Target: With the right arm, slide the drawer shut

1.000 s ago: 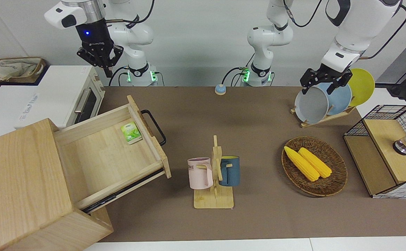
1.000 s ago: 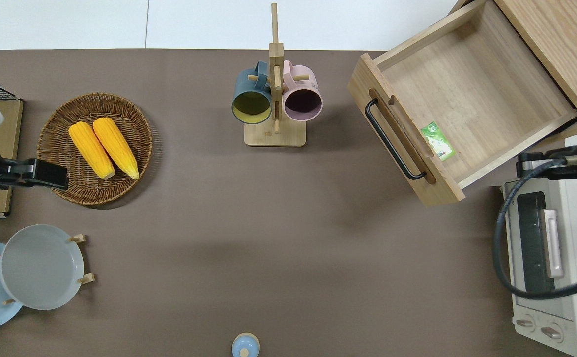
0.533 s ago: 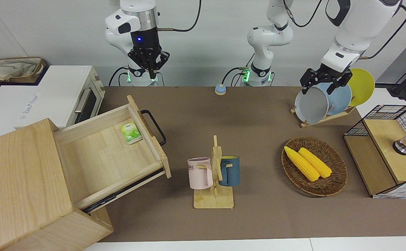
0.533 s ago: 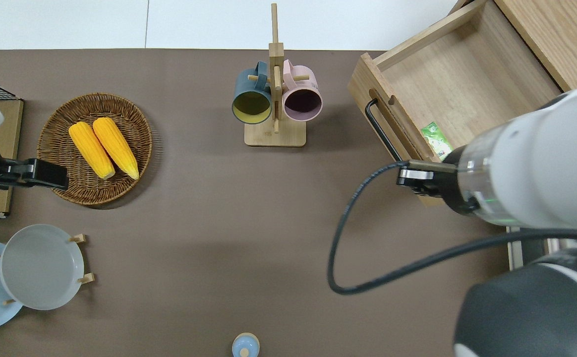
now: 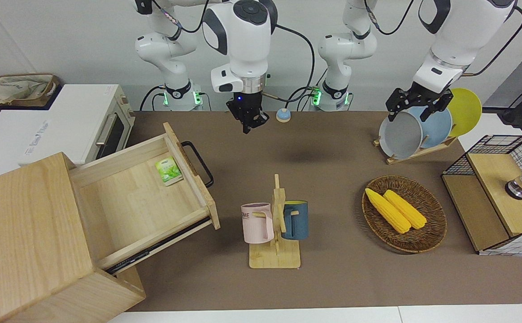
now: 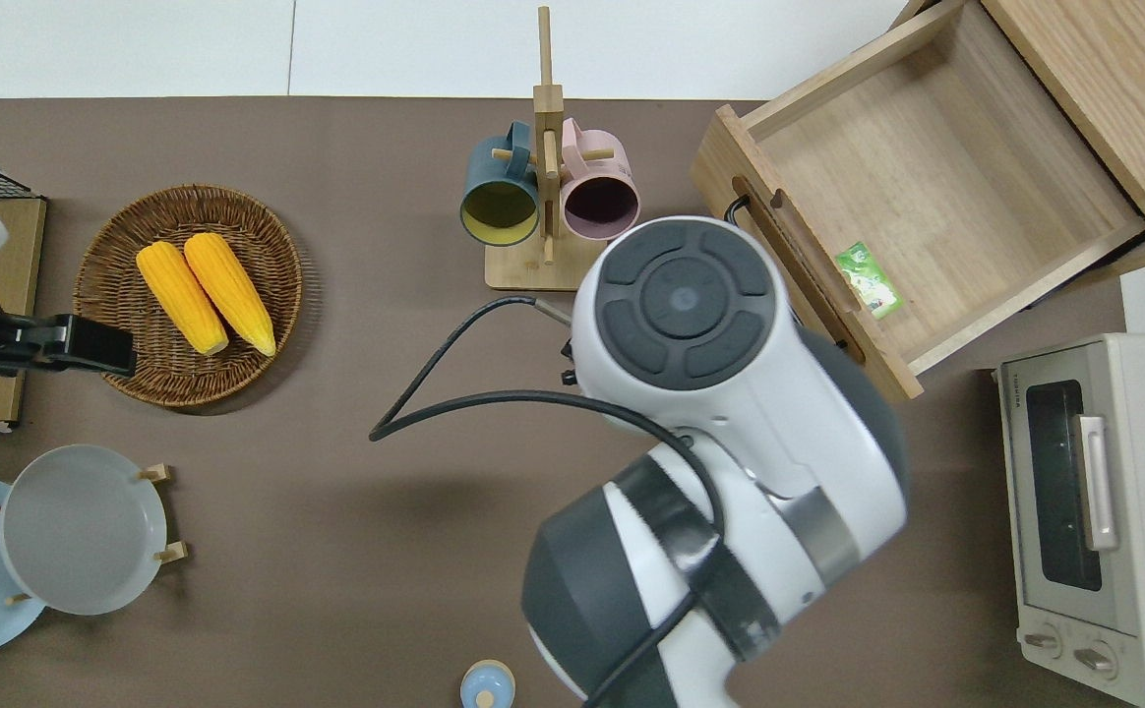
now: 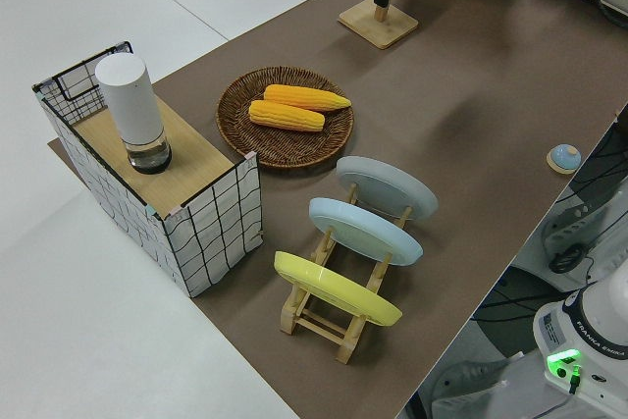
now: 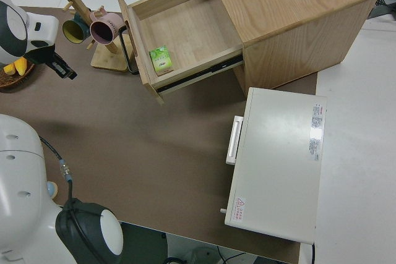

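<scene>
The drawer (image 5: 140, 202) stands pulled far out of the light-wood cabinet (image 5: 23, 233), at an angle. Its black loop handle (image 5: 200, 163) faces the table's middle. A green packet (image 5: 168, 171) lies inside, by the front panel. My right gripper (image 5: 247, 122), with its blue wrist light on, hangs shut and empty in the air, apart from the handle. In the overhead view the arm's own joint (image 6: 681, 295) hides it, next to the drawer front (image 6: 799, 295). It also shows in the right side view (image 8: 62, 67). My left gripper (image 5: 408, 114) is parked and open.
A white toaster oven (image 5: 81, 121) stands beside the cabinet, nearer to the robots. A mug rack (image 5: 275, 224) with two mugs stands mid-table. A basket with corn (image 5: 404, 215), a plate rack (image 5: 422, 128) and a wire-mesh box (image 5: 498, 197) are at the left arm's end.
My right arm has swung from over the toaster oven toward the table's middle and come lower. The drawer, the packet and the left arm have not moved.
</scene>
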Motion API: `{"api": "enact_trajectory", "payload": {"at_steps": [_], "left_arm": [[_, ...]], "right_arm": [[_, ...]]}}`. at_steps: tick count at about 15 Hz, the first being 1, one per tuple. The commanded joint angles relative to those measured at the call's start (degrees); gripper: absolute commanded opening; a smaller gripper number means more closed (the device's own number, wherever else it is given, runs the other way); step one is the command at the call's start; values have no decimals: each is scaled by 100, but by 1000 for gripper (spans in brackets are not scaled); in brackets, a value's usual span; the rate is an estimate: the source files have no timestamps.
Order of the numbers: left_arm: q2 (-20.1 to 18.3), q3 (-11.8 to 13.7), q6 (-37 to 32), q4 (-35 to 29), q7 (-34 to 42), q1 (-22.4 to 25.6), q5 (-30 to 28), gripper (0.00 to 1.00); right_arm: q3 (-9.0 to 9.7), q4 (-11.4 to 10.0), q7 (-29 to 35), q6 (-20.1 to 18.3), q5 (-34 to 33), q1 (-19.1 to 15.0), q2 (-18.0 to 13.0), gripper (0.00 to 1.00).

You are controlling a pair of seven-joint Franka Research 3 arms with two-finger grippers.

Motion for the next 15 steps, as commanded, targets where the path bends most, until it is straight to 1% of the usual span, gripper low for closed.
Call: {"api": "enact_trajectory", "payload": {"at_steps": [1,2,3,4,5,6,8,9,11,13,15], "left_arm": [[65,-37,-113,149,56,22,98,993],[65,-37,-113,149,56,22,98,993],[65,-37,-113,140,56,22,98,993],[65,-37,-113,149,56,22,98,993],[65,-37,-113,149,56,22,98,993],[65,-37,-113,149,56,22,98,993],[65,-37,-113,149,56,22,98,993],[65,-37,-113,140,56,22,98,993],[65,-37,-113,149,56,22,98,993],[65,-37,-113,149,56,22,98,993],[65,-37,-113,149,56,22,98,993]], "right_arm": [[-33,-379,887,594,-153,41,47,0],[-94,-406,923,743,-144,-29,55,0],[-130,-406,941,806,-136,-47,64,0],[-243,-406,1054,806,-144,-91,82,0],[-305,-406,1212,832,-136,-143,143,0],[-332,-406,1231,868,-136,-222,178,0],[-358,-397,1196,1087,-127,-380,283,0],[-367,-397,1152,1122,-136,-460,353,0],[-367,-388,916,1140,-136,-662,424,0],[-367,-388,687,1132,-136,-741,459,0],[-367,-354,668,1140,-144,-820,530,0]]}}
